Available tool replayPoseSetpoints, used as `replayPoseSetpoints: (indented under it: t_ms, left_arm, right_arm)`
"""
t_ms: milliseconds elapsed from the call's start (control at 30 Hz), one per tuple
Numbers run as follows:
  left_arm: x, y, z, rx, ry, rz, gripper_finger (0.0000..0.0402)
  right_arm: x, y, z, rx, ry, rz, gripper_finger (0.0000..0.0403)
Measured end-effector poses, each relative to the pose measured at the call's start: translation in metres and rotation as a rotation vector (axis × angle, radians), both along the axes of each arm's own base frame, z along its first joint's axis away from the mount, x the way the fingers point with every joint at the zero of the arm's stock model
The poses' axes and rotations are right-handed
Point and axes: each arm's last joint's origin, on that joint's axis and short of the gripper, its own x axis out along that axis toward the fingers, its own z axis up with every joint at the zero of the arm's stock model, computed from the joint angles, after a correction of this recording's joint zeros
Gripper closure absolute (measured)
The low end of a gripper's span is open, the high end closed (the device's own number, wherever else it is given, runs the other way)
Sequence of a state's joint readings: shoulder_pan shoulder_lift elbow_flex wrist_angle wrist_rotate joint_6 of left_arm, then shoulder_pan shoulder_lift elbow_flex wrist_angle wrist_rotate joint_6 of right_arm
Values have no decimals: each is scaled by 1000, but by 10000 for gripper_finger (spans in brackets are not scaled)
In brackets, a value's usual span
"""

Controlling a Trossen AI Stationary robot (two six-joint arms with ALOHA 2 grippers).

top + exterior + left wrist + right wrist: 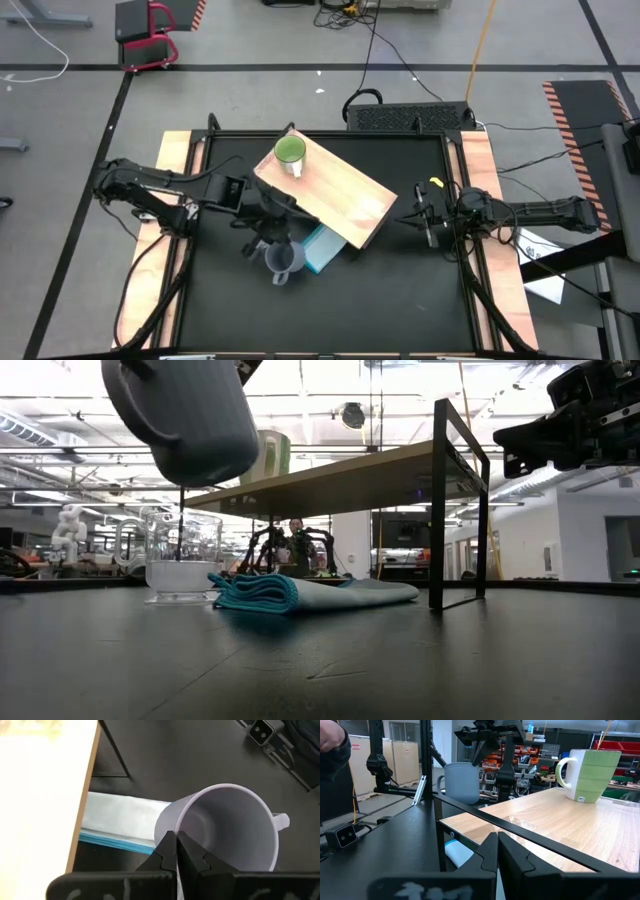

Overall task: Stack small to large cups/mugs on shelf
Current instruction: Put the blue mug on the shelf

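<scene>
Grey-blue mug (225,827) is pinched by its rim in my left gripper (176,851), lifted clear of the black table (380,300), tilted, handle on the far side from my fingers. It's plain and matte, paler inside. It hangs just off the edge of the shelf (340,190), over the folded blue cloth (300,593). Green mug (290,153) with white handle stands upright on the light wood shelf top. Clear glass cup (182,568) sits on the table beside the cloth. My right gripper (495,847) is closed on nothing, near the shelf's other end.
</scene>
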State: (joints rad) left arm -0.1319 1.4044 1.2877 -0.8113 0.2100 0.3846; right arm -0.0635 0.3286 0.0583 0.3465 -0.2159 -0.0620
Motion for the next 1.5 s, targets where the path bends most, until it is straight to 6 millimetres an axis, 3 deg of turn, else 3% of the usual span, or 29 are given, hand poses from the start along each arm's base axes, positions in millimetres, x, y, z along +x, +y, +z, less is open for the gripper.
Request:
replayPoseSetpoints:
  t_ms: [233,767,1500]
  left_arm:
    - [5,9,5,9,-59,13,401]
    - [10,29,54,37,-233,49,401]
    - [17,75,53,78,-249,188,401]
  right_arm:
    - [0,0,0,-1,0,0,403]
    - [0,0,0,13,2,0,403]
    - [0,0,-1,14,11,0,403]
